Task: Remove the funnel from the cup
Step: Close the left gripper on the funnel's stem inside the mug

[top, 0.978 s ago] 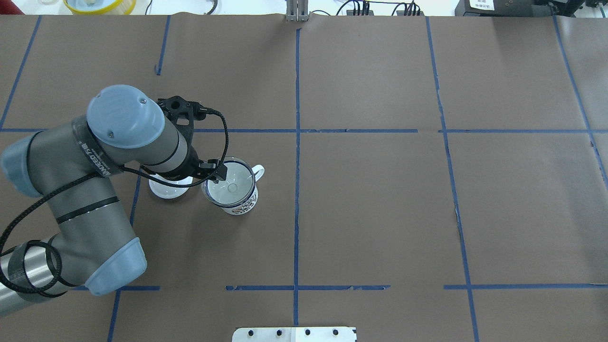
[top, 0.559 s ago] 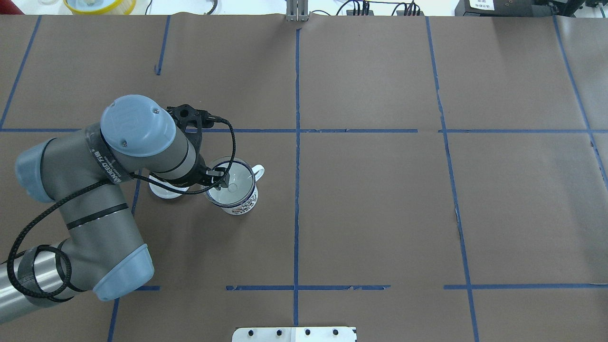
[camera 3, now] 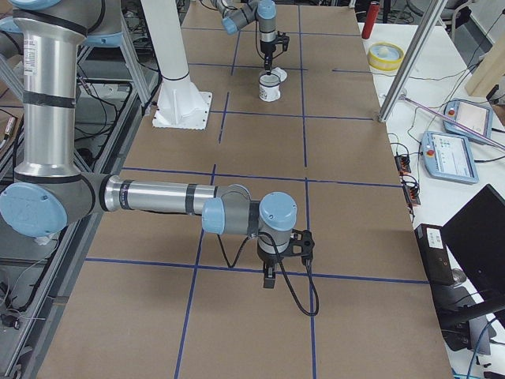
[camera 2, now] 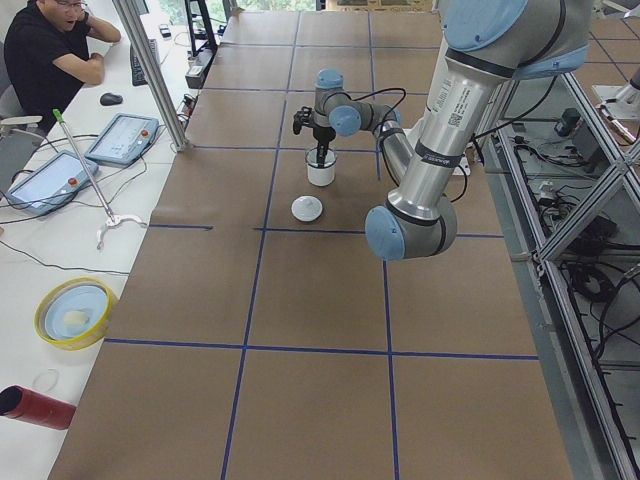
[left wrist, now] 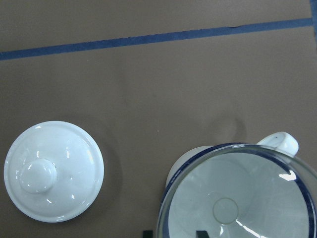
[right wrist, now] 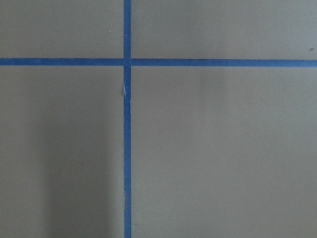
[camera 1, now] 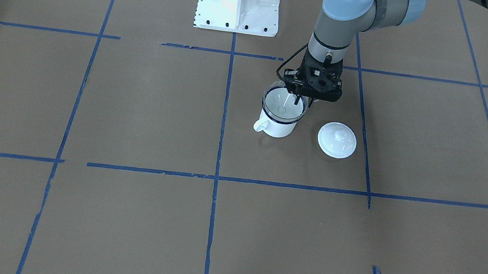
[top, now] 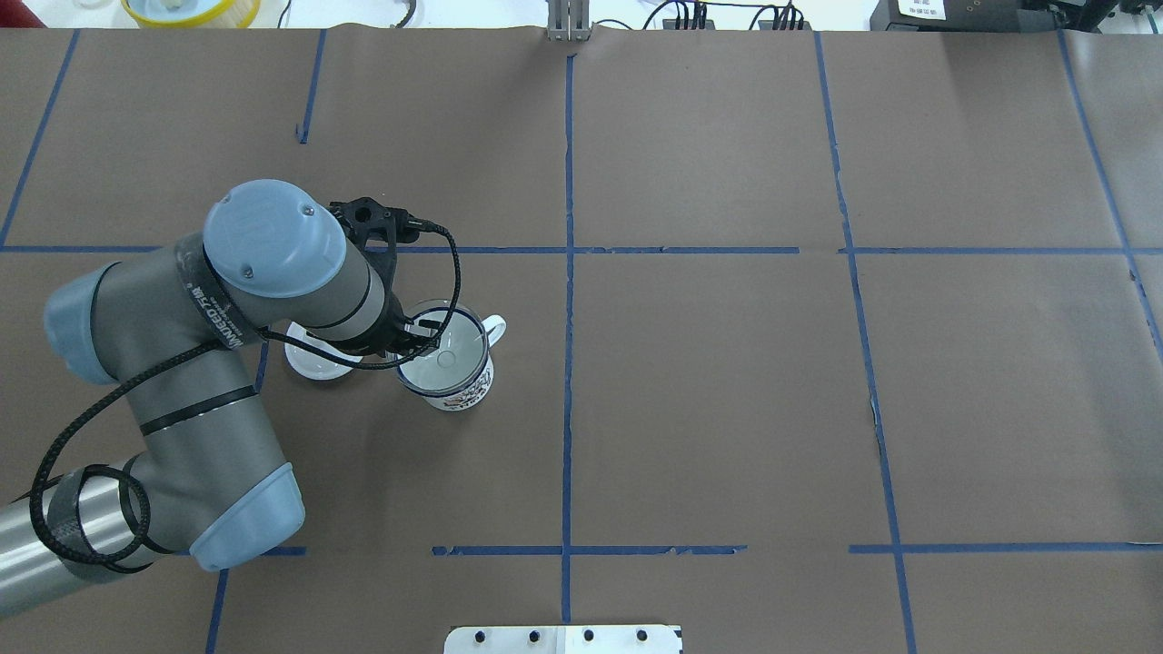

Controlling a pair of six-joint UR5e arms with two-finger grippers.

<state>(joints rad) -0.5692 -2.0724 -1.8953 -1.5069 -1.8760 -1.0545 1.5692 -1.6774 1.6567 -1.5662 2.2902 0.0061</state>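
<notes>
The clear funnel (top: 445,350) sits in the white mug with a blue rim, the cup (top: 465,392), left of the table's middle. Both show in the front view, the funnel (camera 1: 283,104) in the cup (camera 1: 279,130), and in the left wrist view, the funnel (left wrist: 237,198) over the cup's handle (left wrist: 281,141). My left gripper (top: 420,334) points down at the funnel's rim on the lid's side. Its fingertips (left wrist: 147,233) stand apart at the wrist view's bottom edge, one on each side of the rim, and it is closing. My right gripper (camera 3: 268,276) shows only in the right side view; I cannot tell its state.
A white knobbed lid (camera 1: 337,140) lies flat on the table beside the cup, close to my left arm, and also shows in the left wrist view (left wrist: 53,171). The robot's white base (camera 1: 238,0) stands behind. Brown paper with blue tape lines covers the table.
My left arm has swung toward the cup. Its gripper was already over the funnel's rim and has moved a little lower.
</notes>
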